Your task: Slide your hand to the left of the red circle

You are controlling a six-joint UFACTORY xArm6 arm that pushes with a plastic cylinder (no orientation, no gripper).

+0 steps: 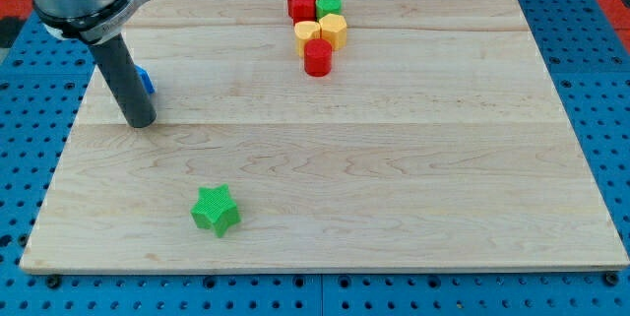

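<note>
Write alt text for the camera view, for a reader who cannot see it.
My tip rests at the wooden board's left side, against a partly hidden blue block, far left of the red circle. That circle sits below two yellow blocks, a red star and a green block; a green star lies near the bottom.

A broad silver-grey metal cylinder with a flanged lower rim narrows into a straight, matte dark-grey rod ending at my tip (141,123).

Wooden board (394,188) (blue perforated surround (591,60))
</note>
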